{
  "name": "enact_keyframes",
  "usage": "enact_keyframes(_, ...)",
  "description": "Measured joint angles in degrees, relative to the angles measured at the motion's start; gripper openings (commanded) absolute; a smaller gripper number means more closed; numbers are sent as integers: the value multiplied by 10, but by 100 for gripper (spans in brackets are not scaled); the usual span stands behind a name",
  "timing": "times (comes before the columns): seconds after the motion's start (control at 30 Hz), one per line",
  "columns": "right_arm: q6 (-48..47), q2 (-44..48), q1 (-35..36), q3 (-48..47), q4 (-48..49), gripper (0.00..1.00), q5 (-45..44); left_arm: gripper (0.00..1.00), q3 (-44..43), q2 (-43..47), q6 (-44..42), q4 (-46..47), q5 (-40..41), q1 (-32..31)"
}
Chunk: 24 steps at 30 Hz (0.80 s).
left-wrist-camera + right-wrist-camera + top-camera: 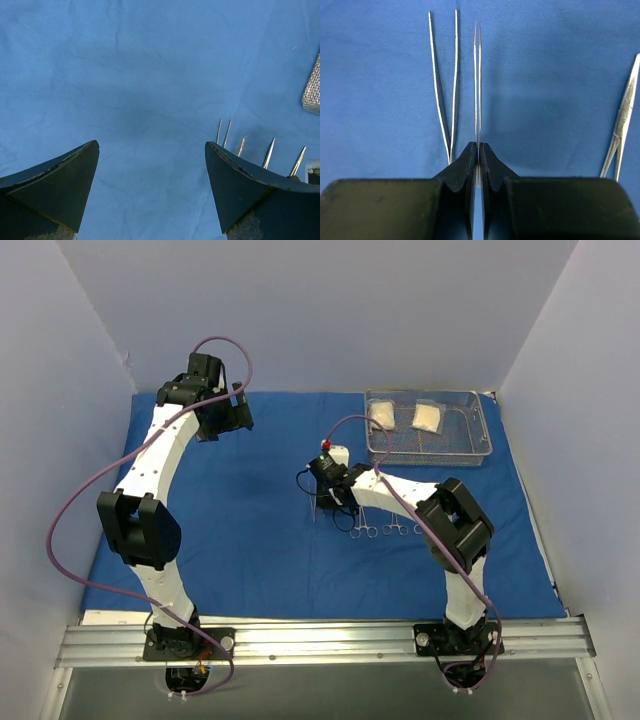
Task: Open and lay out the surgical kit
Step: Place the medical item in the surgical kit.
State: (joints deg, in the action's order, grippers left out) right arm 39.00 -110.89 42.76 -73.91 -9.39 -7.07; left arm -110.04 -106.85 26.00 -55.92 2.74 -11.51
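Our right claw (479, 147) is clenched on slim tweezers (478, 75) over the blue cloth wrap (250, 530) mid-table, second tweezers (445, 85) lying just beside them. Our left claw (151, 143) hangs released near the far left corner; the mesh tray (430, 460) occupies the far right.

On cloth wrap (250, 540), at far right corner: tray (460, 445), with two gauze packets (381, 417) inside, side by side. Nearer than tray: clamps (364, 531) in a row. Just left of them: tweezers (453, 90).

Wrap (260, 540) flat; tray (465, 435) far-right; tweezers (477, 125) in right claw (477, 147).
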Motion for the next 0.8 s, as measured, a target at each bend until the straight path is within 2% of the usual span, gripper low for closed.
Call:
enact_keyframes(0.4,0,-23,-5,7,21,0,6,96,0,-1,-2,0,-2,0)
enact_keyframes(0.57,0,-23,-5,7,22,9,6,96,0,-2,-2,0,-2,0)
enact_keyframes(0.8,-1,-22,-5,4,16,16,5,96,0,-11,-2,0,-3,0)
